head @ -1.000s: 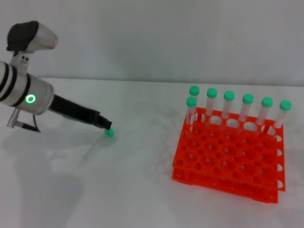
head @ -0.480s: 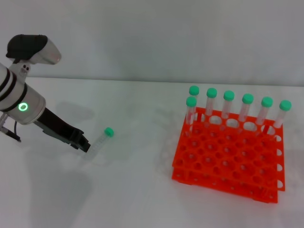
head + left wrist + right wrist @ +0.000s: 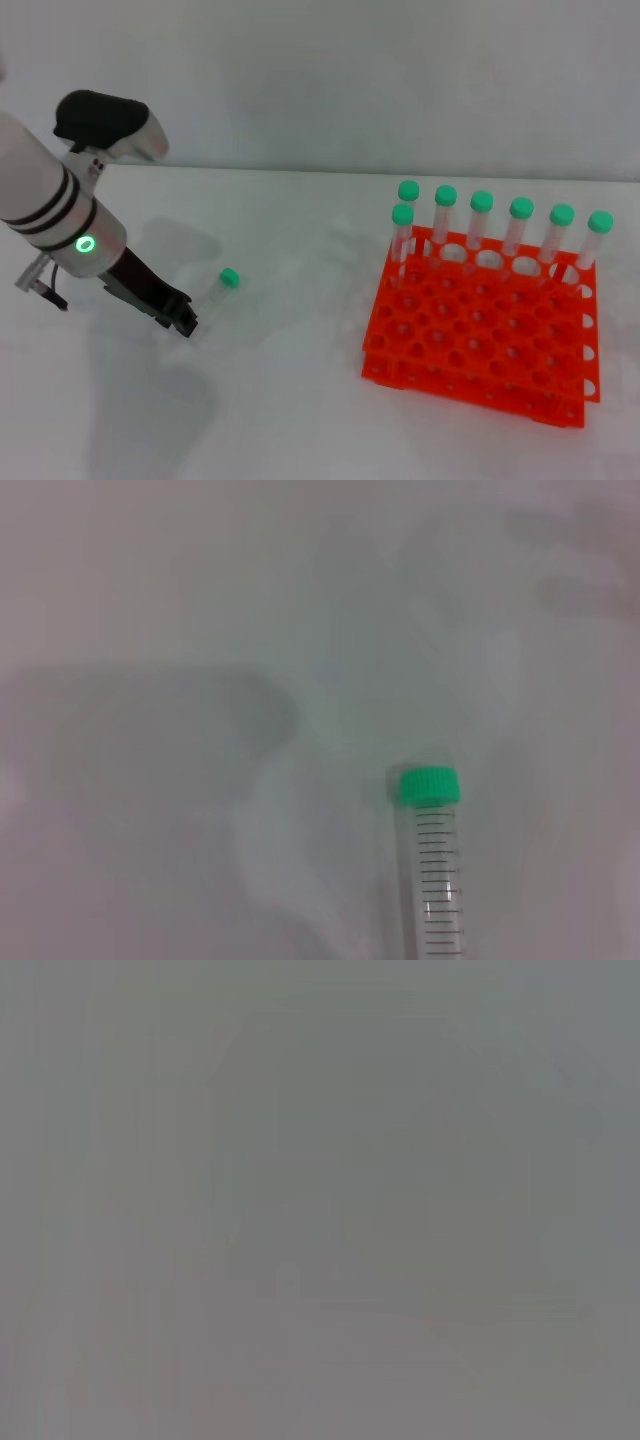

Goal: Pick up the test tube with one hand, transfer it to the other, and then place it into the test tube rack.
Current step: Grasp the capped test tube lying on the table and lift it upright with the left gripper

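Note:
The test tube [image 3: 214,296] lies flat on the white table, its mint-green cap [image 3: 229,278] pointing away from me and its clear body slanting back toward my left. My left gripper [image 3: 183,320], black on a silver-white arm with a green light ring [image 3: 87,243], is low over the table at the tube's bottom end. Whether it touches the tube I cannot make out. In the left wrist view the test tube [image 3: 436,880] lies with its cap [image 3: 430,785] visible and none of that arm's fingers in frame. The orange test tube rack [image 3: 480,330] stands at the right. My right gripper is out of view.
Several capped tubes [image 3: 482,225] stand in the rack's back row. Bare white table [image 3: 300,400] lies between the lying tube and the rack. The right wrist view is a plain grey field.
The left gripper has pulled back from the tube's cap to its bottom end, and the arm has swung nearer the middle. The tube lies where it was.

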`<move>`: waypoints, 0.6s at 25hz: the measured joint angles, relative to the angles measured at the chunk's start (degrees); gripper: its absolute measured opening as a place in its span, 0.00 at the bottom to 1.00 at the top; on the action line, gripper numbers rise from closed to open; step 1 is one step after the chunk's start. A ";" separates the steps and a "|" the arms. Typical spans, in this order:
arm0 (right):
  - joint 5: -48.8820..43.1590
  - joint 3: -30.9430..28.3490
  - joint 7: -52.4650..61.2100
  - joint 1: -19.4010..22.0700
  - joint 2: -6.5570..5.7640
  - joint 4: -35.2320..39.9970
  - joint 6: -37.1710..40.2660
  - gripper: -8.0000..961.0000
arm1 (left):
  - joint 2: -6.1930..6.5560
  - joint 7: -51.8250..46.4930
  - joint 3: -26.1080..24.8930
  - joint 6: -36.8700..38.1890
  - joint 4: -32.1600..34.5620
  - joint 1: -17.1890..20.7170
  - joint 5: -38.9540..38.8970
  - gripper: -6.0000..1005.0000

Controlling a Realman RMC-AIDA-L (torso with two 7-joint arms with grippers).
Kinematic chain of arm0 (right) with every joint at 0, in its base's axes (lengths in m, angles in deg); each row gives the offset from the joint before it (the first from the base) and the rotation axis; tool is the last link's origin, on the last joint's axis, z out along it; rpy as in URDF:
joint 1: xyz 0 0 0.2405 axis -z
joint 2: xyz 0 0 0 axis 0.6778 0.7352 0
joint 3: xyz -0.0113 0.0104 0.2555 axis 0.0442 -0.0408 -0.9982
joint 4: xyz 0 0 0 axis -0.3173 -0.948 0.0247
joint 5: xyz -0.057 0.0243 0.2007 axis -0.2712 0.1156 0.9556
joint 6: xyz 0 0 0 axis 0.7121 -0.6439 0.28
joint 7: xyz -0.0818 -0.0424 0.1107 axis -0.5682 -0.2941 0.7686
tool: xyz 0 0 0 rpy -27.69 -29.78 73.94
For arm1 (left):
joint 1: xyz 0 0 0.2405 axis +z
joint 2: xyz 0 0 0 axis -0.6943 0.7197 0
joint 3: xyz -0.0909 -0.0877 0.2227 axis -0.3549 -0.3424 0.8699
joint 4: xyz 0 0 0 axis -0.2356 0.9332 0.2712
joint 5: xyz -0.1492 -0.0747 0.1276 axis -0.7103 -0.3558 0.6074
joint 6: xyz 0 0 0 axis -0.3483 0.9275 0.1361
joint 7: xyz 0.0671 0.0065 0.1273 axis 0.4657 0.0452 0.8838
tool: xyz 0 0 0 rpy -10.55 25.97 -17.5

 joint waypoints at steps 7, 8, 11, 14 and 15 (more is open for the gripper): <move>-0.08 0.09 -0.03 0.22 0.00 0.00 -0.03 0.65 | -1.67 -0.58 0.00 -2.47 0.03 -0.22 1.32 0.29; -0.14 0.10 -0.03 0.29 0.00 0.00 -0.04 0.65 | -1.69 -0.58 0.00 -2.53 0.03 -0.21 1.35 0.28; -0.20 0.04 -0.06 0.33 0.00 -0.17 -0.05 0.65 | -1.76 -0.60 0.00 -2.82 0.03 -0.06 1.41 0.28; -0.14 0.02 -0.13 0.33 0.00 -0.45 -0.05 0.65 | -1.81 -0.86 0.00 -3.35 0.03 0.05 1.44 0.27; -0.12 0.01 -0.14 0.32 0.00 -0.47 -0.05 0.65 | -1.81 -1.02 0.00 -3.52 0.03 0.08 1.48 0.27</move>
